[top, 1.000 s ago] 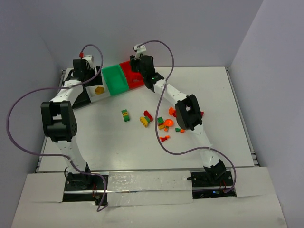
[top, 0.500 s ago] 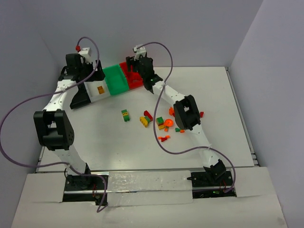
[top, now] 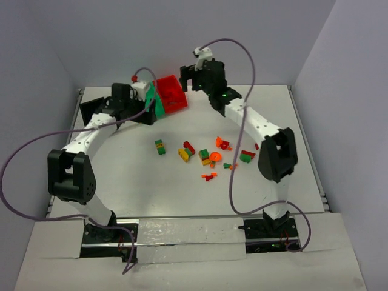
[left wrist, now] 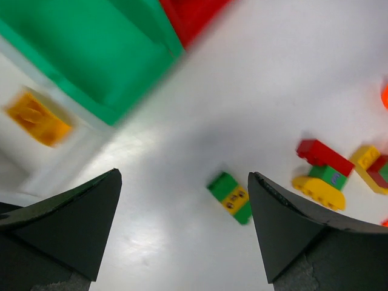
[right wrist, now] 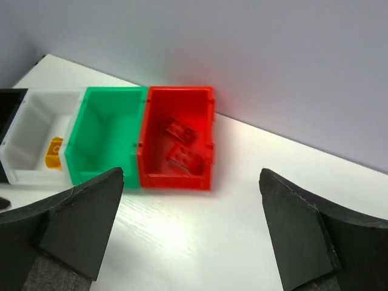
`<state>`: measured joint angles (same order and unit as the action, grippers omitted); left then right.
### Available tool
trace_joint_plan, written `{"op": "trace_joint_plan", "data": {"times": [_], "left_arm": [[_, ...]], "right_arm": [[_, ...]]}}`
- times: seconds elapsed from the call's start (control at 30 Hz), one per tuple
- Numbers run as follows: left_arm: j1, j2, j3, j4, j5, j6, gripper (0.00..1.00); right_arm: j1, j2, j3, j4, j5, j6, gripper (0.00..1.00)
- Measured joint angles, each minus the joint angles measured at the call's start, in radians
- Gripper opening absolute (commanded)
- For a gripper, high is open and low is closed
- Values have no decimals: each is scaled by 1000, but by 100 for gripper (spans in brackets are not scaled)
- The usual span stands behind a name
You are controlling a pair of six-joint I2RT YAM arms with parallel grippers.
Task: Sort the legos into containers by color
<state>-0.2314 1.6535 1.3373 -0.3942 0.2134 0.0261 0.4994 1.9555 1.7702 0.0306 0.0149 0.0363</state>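
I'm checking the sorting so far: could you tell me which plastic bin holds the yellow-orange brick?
The white rectangular plastic bin, beside the green bin; the red bin holds red bricks.

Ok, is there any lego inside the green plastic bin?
No, the right wrist view shows the green rectangular plastic bin bare inside, while the red plastic bin beside it holds two red bricks.

From above, the left arm hides the white bin and most of the green bin; the left wrist view blurs the yellow brick.
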Motion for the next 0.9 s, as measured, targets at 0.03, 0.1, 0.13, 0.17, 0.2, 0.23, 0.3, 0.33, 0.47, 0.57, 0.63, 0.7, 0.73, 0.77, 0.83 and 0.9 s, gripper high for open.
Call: {"op": "trace_joint_plan", "data": {"times": [0.03, 0.1, 0.13, 0.17, 0.2, 0.23, 0.3, 0.33, 0.47, 0.57, 0.63, 0.7, 0.73, 0.77, 0.83, 0.9], "left_arm": [[-37, 0, -24, -11, -37, -34, 99], [-92, 3, -45, -50, -105, -100, 99], [-113, 7, -47, -68, -135, -135, 99], [-131, 11, -47, -82, -162, -170, 99], [-144, 18, -45, -97, -186, -202, 98], [-153, 25, -41, -115, -207, -233, 89], [-163, 51, -25, -158, -238, -294, 83], [-164, 63, -13, -181, -249, -321, 82], [-163, 152, 18, -243, -264, -397, 84], [-164, 206, 26, -281, -262, -429, 85], [-164, 231, 38, -301, -262, -440, 85], [-165, 247, 48, -313, -261, -445, 85], [-167, 249, 50, -315, -261, -446, 85], [-169, 249, 51, -317, -261, -446, 84], [-175, 249, 50, -318, -261, -449, 83], [-184, 249, 42, -314, -260, -450, 83]], "right_arm": [[-21, -57, -47, -11, 0, 3, 100], [-65, -148, -131, -26, 6, 12, 100], [-89, -189, -178, -23, 11, 16, 100], [-110, -226, -228, -28, 19, 21, 100], [-128, -259, -276, -37, 25, 25, 100], [-141, -287, -324, -49, 30, 27, 100], [-154, -323, -396, -72, 38, 33, 100], [-156, -334, -423, -81, 41, 36, 100], [-157, -357, -490, -120, 41, 50, 100], [-157, -371, -506, -130, 39, 56, 100], [-157, -381, -508, -131, 36, 59, 100], [-157, -391, -508, -131, 34, 60, 100], [-157, -396, -508, -131, 33, 60, 100], [-157, -398, -508, -131, 32, 60, 100], [-157, -401, -508, -131, 29, 60, 100], [-157, -401, -508, -131, 28, 60, 100]]}}
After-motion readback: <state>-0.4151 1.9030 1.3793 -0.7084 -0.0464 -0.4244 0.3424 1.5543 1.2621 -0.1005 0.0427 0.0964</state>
